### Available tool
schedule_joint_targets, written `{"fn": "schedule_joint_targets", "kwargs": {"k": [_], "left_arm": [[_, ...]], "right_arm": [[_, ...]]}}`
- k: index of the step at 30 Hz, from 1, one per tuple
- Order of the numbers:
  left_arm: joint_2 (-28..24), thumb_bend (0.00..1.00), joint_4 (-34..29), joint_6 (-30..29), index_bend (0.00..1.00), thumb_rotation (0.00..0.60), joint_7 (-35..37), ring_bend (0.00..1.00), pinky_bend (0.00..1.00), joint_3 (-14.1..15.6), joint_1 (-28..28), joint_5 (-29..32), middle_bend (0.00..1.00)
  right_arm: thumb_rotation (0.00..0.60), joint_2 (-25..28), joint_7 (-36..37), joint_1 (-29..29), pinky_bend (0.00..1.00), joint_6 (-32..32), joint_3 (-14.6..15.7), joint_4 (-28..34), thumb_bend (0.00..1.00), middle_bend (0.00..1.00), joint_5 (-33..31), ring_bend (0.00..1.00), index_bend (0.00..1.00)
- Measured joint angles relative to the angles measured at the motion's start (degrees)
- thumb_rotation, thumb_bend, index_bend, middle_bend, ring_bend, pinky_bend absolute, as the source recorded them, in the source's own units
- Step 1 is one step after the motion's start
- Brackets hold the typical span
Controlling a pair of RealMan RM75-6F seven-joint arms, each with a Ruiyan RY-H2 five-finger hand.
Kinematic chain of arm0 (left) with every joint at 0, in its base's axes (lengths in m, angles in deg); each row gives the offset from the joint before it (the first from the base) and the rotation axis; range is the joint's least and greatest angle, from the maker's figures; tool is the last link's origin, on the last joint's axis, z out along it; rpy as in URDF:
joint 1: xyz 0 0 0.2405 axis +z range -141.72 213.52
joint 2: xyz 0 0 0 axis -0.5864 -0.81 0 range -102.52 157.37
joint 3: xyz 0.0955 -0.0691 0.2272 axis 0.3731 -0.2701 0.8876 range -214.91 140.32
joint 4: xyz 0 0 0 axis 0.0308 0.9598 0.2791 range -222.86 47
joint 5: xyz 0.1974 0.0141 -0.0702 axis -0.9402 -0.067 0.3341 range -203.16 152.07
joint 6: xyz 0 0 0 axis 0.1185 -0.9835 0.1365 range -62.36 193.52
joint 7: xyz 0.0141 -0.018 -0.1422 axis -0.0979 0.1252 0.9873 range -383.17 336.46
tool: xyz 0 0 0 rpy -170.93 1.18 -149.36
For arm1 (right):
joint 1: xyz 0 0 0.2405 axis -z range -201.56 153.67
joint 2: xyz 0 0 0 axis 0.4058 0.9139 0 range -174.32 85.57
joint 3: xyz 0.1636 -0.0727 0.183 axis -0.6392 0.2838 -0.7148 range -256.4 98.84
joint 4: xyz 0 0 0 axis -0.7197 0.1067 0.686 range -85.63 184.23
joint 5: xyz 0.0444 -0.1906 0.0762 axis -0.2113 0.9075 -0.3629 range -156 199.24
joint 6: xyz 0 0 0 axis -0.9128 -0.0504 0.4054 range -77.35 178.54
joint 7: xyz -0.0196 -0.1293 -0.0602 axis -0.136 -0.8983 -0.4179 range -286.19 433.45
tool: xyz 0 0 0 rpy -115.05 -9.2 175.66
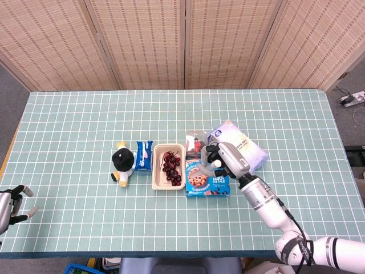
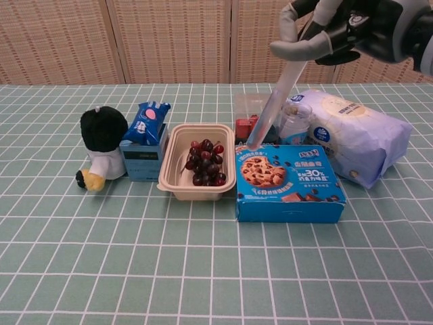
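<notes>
Translucent and long, the tube (image 2: 281,90) slants down from the right hand (image 2: 338,30), which grips it near its upper end at the top of the chest view. Its lower tip hangs over the far left corner of the blue cookie box (image 2: 287,183), just in front of the clear box (image 2: 254,115) with red pieces in it. From the head view, the same hand (image 1: 222,158) sits above the cookie box (image 1: 207,176), its fingers wrapped round the tube (image 1: 203,158).

Right of the tube stands a small clear cup (image 2: 295,122), and beyond that lies a pale wipes pack (image 2: 355,135), touching the cookie box's right far corner. Left of the cookie box is a beige tray (image 2: 172,162) of dark grapes (image 2: 205,162), then a blue snack pack (image 2: 145,122) on a small carton (image 2: 142,162), then a plush toy (image 2: 101,145) at the far left of the row. All rest on the green checked table (image 2: 203,271).

Far off at the near left table edge in the head view, the left hand (image 1: 11,204) holds nothing, fingers loosely apart.
</notes>
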Motion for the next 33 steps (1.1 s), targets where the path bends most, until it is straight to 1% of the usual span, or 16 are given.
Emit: {"fn": "schedule_joint_targets", "kwargs": {"k": [3,6,10,14,17,19,22,25,26,30,33], "left_arm": [[-0.05,0.07,-0.07,-0.15,0.64,0.6,-0.07,0.62,0.62,0.02,0.08,-0.04,0.87],[-0.06,0.07,-0.17,-0.34,0.64,0.6,-0.15,0.62,0.62,0.03,0.17,-0.09,0.87],[-0.08,0.07,-0.3,-0.5,0.64,0.6,-0.19,0.62,0.62,0.02,0.24,-0.12,0.87],[-0.09,0.07,-0.29,-0.45,0.64,0.6,-0.21,0.62,0.62,0.01,0.26,-0.01,0.87],[-0.11,0.07,-0.32,-0.57,0.64,0.6,-0.11,0.62,0.62,-0.02,0.34,0.02,0.87],[-0.14,0.07,-0.32,-0.64,0.64,0.6,-0.01,0.62,0.62,-0.01,0.39,0.01,0.87],[-0.13,0.07,-0.25,-0.61,0.64,0.6,-0.05,0.62,0.62,-0.02,0.39,0.03,0.87],[-0.1,0.07,-0.2,-0.63,0.64,0.6,-0.16,0.62,0.62,-0.02,0.4,0.03,0.87],[-0.1,0.07,-0.21,-0.62,0.64,0.6,-0.15,0.62,0.62,-0.02,0.4,0.05,0.87],[-0.07,0.07,-0.2,-0.52,0.64,0.6,-0.19,0.62,0.62,-0.05,0.38,0.15,0.87],[-0.05,0.07,-0.16,-0.5,0.64,0.6,-0.31,0.62,0.62,-0.02,0.39,0.15,0.87]], "right_arm": [[0.6,0.0,2.1,0.09,1.0,-0.09,0.25,-0.65,0.52,1.0,1.06,1.0,0.8],[0.6,-0.47,-1.51,0.09,1.0,-0.94,0.73,-1.54,0.52,1.0,1.79,1.0,0.8],[0.6,-1.83,-12.54,0.04,1.0,-3.17,1.54,-2.96,0.52,1.0,2.4,1.0,0.8],[0.6,-4.18,-26.48,-0.02,1.0,-6.65,2.41,-4.37,0.52,1.0,2.72,1.0,0.8],[0.6,-5.41,-32.42,-0.01,1.0,-8.25,2.61,-4.6,0.52,1.0,2.64,1.0,0.8],[0.6,-5.69,-33.24,0.02,1.0,-8.36,2.59,-4.42,0.52,1.0,2.53,1.0,0.8],[0.6,-5.65,-30.05,0.09,1.0,-7.76,2.41,-3.71,0.52,1.0,2.31,1.0,0.8],[0.6,-5.04,-22.2,0.21,1.0,-6.37,2.1,-2.79,0.52,1.0,2.38,1.0,0.8],[0.6,-4.71,-18.36,0.28,1.0,-5.79,1.94,-2.47,0.52,1.0,2.58,1.0,0.8],[0.6,-3.64,-6.87,0.59,1.0,-4.44,1.54,-1.97,0.52,1.0,3.88,1.0,0.8],[0.6,-3.27,-3.28,0.74,1.0,-4.19,1.53,-2.22,0.52,1.0,4.53,1.0,0.8]]}}
